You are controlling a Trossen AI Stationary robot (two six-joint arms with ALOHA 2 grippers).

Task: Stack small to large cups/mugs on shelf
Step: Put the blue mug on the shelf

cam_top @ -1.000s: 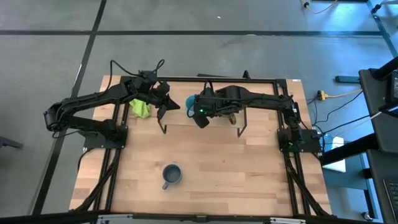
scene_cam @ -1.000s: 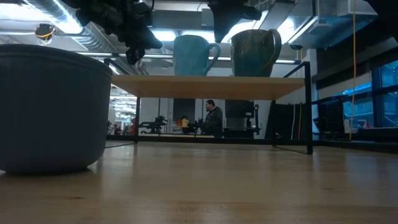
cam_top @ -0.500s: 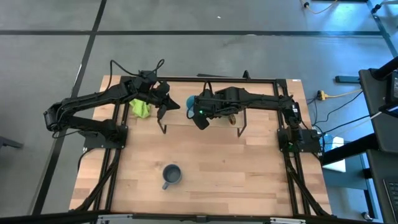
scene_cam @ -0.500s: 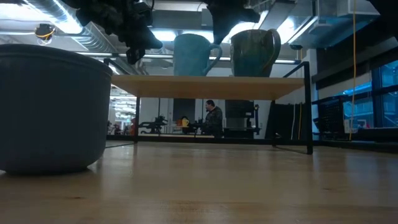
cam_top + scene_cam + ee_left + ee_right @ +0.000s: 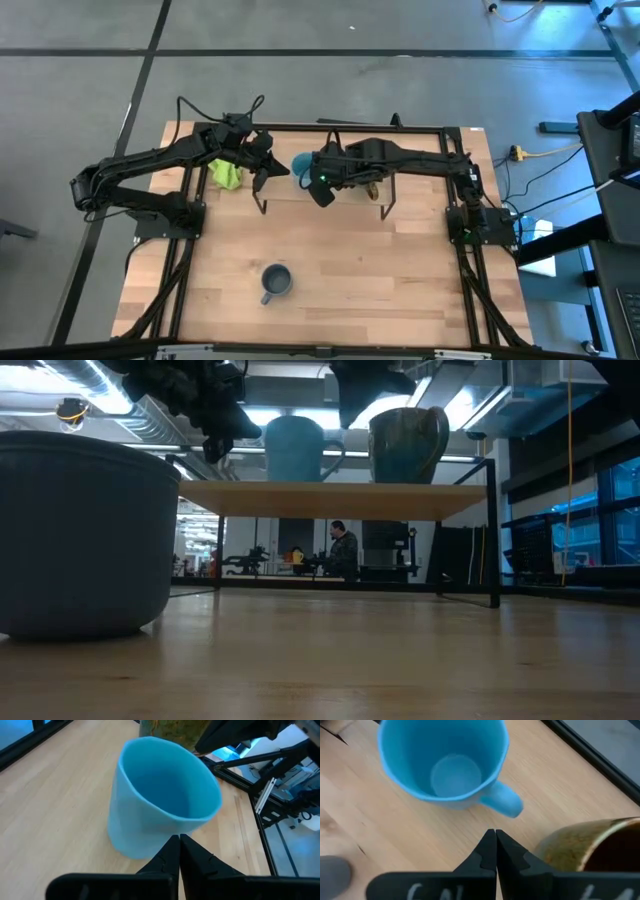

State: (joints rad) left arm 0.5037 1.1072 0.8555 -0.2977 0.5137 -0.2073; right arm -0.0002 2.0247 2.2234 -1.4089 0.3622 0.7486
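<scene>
The sky-blue mug [image 5: 298,162] stands upright on the light-wood shelf [image 5: 330,498], handle toward the brown-olive mug [image 5: 405,445], which stands beside it on the shelf. The grey-blue mug [image 5: 275,282] stands on the table near its front edge. My left gripper [image 5: 177,839] is shut, its tips just in front of the sky-blue mug's wall [image 5: 145,830]. My right gripper [image 5: 491,834] is shut, above the shelf, its tips close by the mug's handle [image 5: 502,805], between the two mugs. My left gripper's shut tips stand right at the sky-blue mug's lower wall [image 5: 150,847]; I cannot tell whether they touch it. My right gripper's shut tips point at the shelf board beside the mug's handle [image 5: 510,810]; I cannot tell whether they touch it.
A bright green thing [image 5: 225,173] lies on the table left of the shelf, under my left arm. The shelf's black wire legs [image 5: 495,540] stand on the table. The table's near half holds only the grey-blue mug. A person shows far off in the room [image 5: 343,550].
The sky-blue mug has slid a little along the shelf toward the table's left edge, away from the brown-olive mug and toward my left gripper, staying upright. My right gripper has gone slightly the same way.
</scene>
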